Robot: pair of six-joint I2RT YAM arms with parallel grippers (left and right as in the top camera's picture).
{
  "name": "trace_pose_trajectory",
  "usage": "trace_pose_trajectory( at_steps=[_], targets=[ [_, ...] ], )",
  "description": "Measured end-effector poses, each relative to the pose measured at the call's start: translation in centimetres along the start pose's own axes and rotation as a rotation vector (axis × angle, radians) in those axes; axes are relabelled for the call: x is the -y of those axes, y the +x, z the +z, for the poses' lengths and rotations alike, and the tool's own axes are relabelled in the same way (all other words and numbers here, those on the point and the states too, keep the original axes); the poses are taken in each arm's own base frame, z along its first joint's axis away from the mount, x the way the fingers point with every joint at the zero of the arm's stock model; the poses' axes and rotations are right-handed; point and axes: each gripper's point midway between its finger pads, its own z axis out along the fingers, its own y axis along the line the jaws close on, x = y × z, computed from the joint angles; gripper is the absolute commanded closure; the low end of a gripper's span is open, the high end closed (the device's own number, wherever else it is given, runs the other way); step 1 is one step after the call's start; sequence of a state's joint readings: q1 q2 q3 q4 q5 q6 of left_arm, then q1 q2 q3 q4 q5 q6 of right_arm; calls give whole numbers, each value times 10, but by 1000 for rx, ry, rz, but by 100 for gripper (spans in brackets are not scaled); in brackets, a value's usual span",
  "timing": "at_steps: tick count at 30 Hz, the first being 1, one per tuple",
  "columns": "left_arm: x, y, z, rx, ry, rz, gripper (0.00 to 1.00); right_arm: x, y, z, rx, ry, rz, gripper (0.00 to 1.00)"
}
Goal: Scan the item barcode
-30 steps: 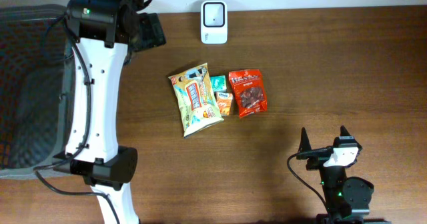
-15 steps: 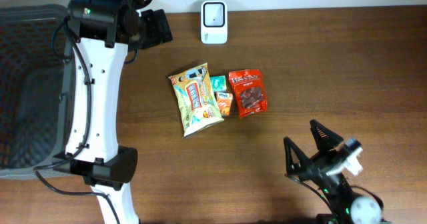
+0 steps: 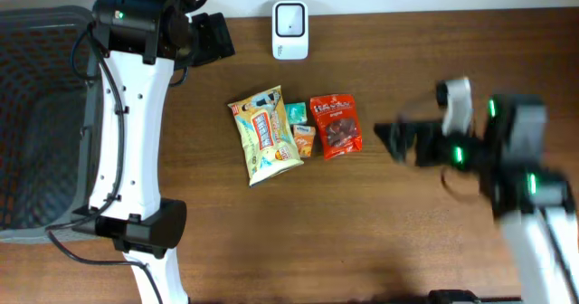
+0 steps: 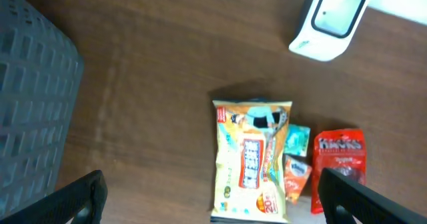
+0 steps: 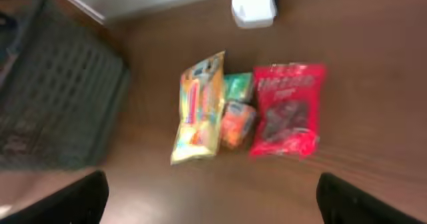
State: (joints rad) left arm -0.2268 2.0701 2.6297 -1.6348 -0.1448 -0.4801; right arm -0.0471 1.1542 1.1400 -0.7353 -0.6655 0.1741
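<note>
Left fingers (image 4: pixel 80 199) spread wide, holding nothing, hanging over bench (image 3: pixel 470 60) near far edge, beside white scanner (image 3: pixel 290 17). Right fingers (image 5: pixel 70 203) spread wide too, empty, over right half of bench; my right arm blurred in overhead view. Mid-bench, between my two arms: yellow snack bag (image 3: pixel 265 134) and red pouch (image 3: pixel 336 126) lying flat, two small packets wedged between them, green packet (image 3: pixel 296 114) nearer far edge, orange packet (image 3: pixel 304 139) touching it. Scanner well apart from packs. Grey mesh basket (image 3: pixel 36 114) at left edge.
</note>
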Motion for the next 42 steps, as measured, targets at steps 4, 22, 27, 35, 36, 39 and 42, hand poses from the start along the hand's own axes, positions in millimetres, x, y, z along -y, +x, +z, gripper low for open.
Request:
trace_pose_trajectory(
  at_steps=[4, 22, 27, 35, 36, 39, 42],
  targets=[
    [0, 1, 1, -3, -1, 1, 1, 18, -25, 57, -151, -118, 121, 1],
    [0, 0, 1, -2, -1, 1, 1, 137, 83, 222, -471, -13, 282, 32],
    [0, 0, 1, -1, -1, 1, 1, 128, 93, 238, -495, 91, 198, 96],
    [0, 0, 1, -2, -1, 1, 1, 163, 24, 166, -515, 594, 143, 96],
    [0, 0, 1, -2, -2, 1, 1, 167, 9, 150, -487, 701, 131, 96],
    [0, 0, 1, -2, -1, 1, 1, 177, -29, 94, -338, 1088, 86, 96],
    [0, 0, 1, -2, -1, 1, 1, 189, -32, 74, -265, 1314, 30, 96]
  ],
)
